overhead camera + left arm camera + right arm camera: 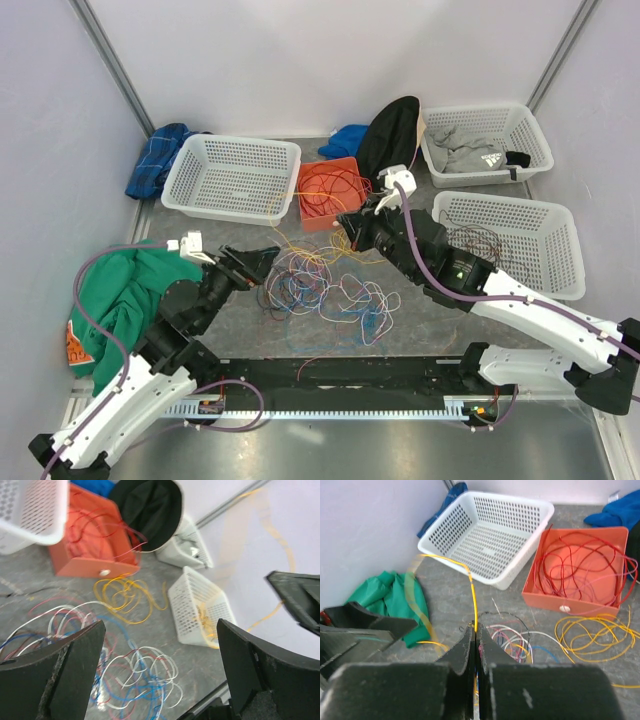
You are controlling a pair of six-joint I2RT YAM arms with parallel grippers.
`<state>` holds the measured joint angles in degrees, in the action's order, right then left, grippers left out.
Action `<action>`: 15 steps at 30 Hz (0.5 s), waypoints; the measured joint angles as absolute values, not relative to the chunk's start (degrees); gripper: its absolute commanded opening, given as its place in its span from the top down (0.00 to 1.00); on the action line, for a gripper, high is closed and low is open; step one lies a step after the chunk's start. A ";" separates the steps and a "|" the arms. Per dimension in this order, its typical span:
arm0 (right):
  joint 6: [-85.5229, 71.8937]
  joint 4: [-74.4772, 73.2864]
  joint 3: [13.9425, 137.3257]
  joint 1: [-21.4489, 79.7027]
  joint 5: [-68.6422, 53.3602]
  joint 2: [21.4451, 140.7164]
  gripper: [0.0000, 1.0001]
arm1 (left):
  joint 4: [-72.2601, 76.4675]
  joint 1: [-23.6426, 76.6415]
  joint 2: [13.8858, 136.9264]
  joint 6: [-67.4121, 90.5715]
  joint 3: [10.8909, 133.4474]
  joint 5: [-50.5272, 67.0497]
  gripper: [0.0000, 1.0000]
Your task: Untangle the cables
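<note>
- Your right gripper (476, 639) was pinched shut on a single yellow cable (474, 602), its two fingers meeting with only that strand between them.
- From the jaws, that cable ran straight up in the right wrist view. It then bent over and arced away to the left, blurring towards its far end.
- Your left gripper (160, 630) had its fingers (65, 670) wide apart with nothing between them, and it was held over the table (255, 335).
- The other cables (325, 290) lay in a loose tangle on the table between your two grippers. In the top view the heap stretched more from left to right than from front to back.
- A bunch of yellow loops (592, 635) lay flat just in front of the orange tray (545, 600).
- Red cables (580, 565) were coiled inside that tray.
- A white basket (543, 522) sat just beside the tray, on its left in the top view.
</note>
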<state>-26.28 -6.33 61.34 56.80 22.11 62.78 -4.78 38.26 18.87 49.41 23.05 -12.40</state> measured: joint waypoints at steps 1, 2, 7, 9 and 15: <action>-26.33 -6.96 61.45 56.90 21.82 62.78 1.00 | -3.01 38.26 18.70 48.93 22.63 -11.66 0.00; -26.46 -7.70 61.58 56.97 21.58 62.78 1.00 | -1.37 38.26 18.79 48.47 22.31 -11.03 0.00; -27.18 -9.96 61.67 57.25 20.99 62.78 1.00 | 6.13 38.26 18.65 47.13 20.43 -7.75 0.00; -27.31 -10.46 61.67 57.32 20.84 62.78 1.00 | 9.30 38.26 17.39 46.76 18.81 -7.11 0.00; -28.05 -11.16 61.67 57.84 19.79 62.78 1.00 | 16.23 38.26 16.84 44.03 16.53 -6.17 0.01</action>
